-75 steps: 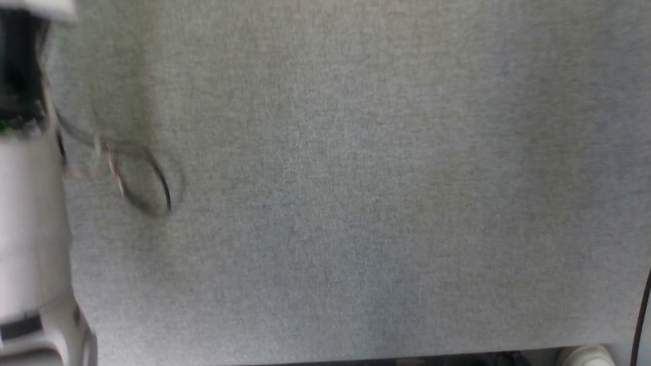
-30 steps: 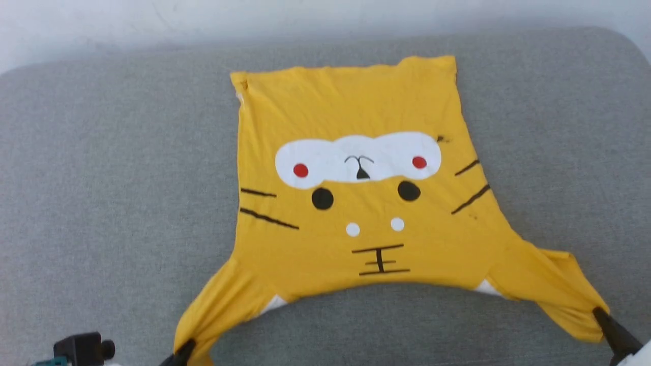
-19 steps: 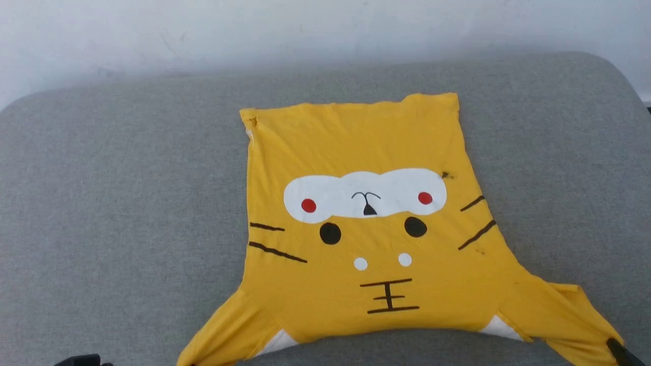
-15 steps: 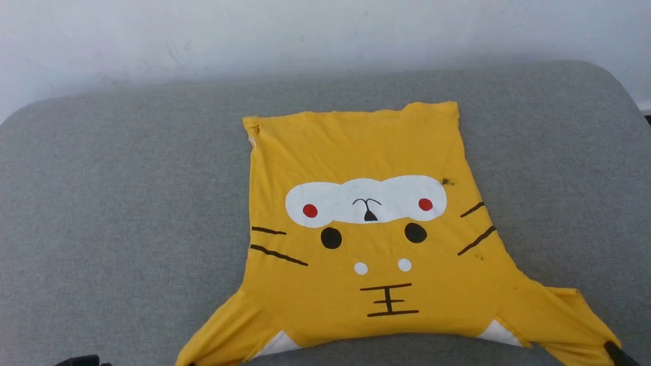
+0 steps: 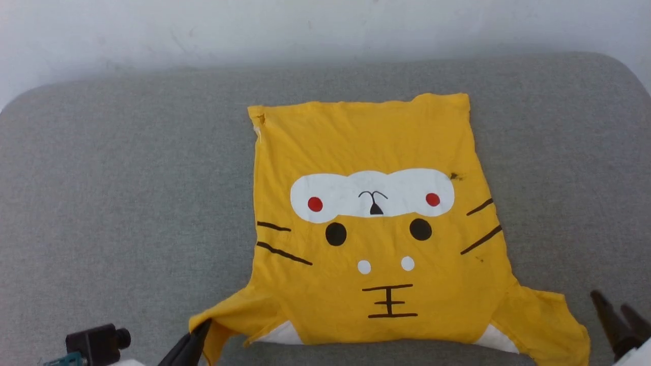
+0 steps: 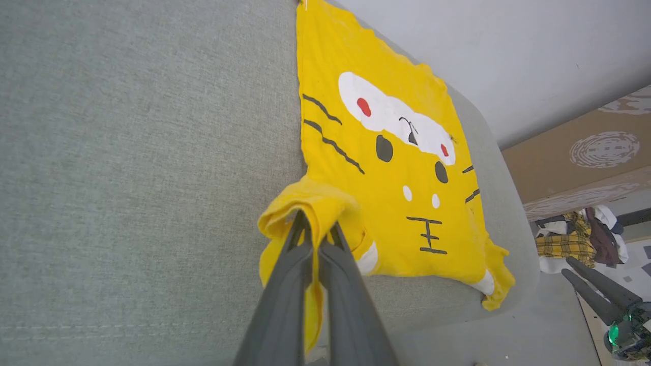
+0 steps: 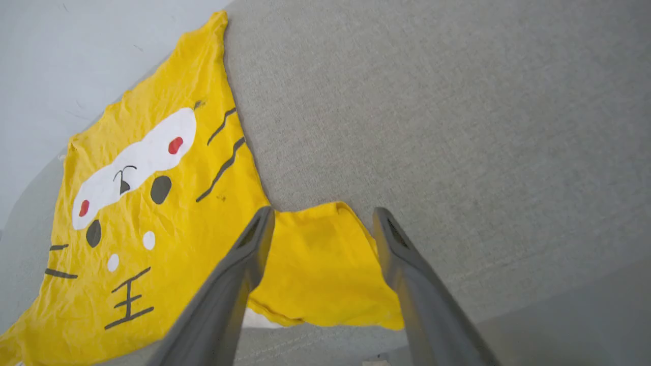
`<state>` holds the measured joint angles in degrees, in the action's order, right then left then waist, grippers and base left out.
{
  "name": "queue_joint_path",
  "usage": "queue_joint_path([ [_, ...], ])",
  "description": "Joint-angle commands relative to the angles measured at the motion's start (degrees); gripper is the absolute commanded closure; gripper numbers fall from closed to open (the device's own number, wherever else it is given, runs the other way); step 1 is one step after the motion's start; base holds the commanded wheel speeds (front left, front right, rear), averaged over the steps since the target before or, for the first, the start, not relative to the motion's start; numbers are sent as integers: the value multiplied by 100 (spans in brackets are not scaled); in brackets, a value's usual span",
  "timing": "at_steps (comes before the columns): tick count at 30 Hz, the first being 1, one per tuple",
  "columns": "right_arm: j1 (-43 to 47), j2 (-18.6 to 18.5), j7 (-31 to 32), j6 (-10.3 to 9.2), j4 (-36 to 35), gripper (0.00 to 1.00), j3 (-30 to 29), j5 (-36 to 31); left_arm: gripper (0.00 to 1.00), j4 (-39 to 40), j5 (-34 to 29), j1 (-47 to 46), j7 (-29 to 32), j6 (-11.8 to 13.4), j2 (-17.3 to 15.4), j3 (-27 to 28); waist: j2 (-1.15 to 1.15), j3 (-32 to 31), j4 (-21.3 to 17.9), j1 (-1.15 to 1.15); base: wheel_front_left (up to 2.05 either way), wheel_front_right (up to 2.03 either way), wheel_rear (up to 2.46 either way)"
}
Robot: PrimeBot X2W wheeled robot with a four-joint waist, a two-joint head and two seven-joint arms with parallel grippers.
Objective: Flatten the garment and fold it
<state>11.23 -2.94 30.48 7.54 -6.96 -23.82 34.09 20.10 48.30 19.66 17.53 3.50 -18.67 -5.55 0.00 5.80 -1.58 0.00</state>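
Note:
The garment [image 5: 376, 223] is a bright yellow T-shirt with a cartoon face print, lying face up and mostly flat on a grey cushion [image 5: 127, 193]. Its hem points to the far wall and its sleeves to the near edge. My left gripper [image 5: 203, 325] is at the lower left, shut on the bunched left sleeve [image 6: 310, 208], which folds up over the fingertips. At the lower right, my right gripper [image 5: 609, 300] stands open just off the right sleeve [image 5: 549, 320]. In the right wrist view its fingers [image 7: 254, 244] straddle that slack sleeve [image 7: 320, 264] from above without touching it.
A white wall [image 5: 325, 30] runs behind the cushion. The cushion's near edge [image 6: 457, 325] drops off just below the sleeves. A cardboard box [image 6: 585, 152] and a pile of clothes [image 6: 574, 239] stand off to the side. A small black camera part [image 5: 99, 339] sits at the lower left.
My right gripper has opened and let go of the right sleeve, which now lies slack. The left sleeve, still held, has moved in toward the shirt's body. The head camera has shifted slightly.

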Motion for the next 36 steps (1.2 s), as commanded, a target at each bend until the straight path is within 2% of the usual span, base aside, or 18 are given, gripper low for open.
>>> queue_joint_path([
  [1, -177, 6, -49, -5, -126, 0, 6, -90, 100, 65, -66, -137, -47, -59, -14, -2, 0, 154, 28, 0, 0, 0, 0],
  [5, -855, -112, -247, -5, -504, 0, 2, -492, 100, 221, -209, -358, -100, -118, -66, -56, 0, 510, 76, 0, 0, 0, 0],
  [9, -1869, -465, -305, -5, -537, 0, 271, -887, 100, 393, -346, -660, -106, -180, -107, -148, 0, 938, 140, 0, 0, 0, 0],
  [15, -3612, -906, 29, -5, 16, 0, 668, -1240, 100, 650, -488, -1082, -16, -247, -166, -301, 0, 1562, 254, 0, 0, 0, 0],
  [19, -4530, -1106, 636, -5, 559, 0, 794, -1334, 100, 781, -574, -1354, 9, -317, -185, -406, 0, 1975, 391, 0, 0, 0, 0],
  [24, -5424, -1193, 1279, -5, 1092, 0, 687, -1513, 100, 850, -728, -1684, -31, -406, -174, -544, 0, 2451, 562, 0, 0, 0, 0],
  [30, -6115, -1057, 1949, -5, 1589, 0, 543, -1736, 100, 819, -825, -2010, -65, -505, -97, -740, 0, 2873, 748, 0, 0, 0, 0],
  [36, -6528, -1013, 2217, -5, 1804, 0, 324, -2084, 100, 675, -837, -2215, -111, -586, -30, -859, 0, 3177, 943, 0, 0, 0, 0],
])
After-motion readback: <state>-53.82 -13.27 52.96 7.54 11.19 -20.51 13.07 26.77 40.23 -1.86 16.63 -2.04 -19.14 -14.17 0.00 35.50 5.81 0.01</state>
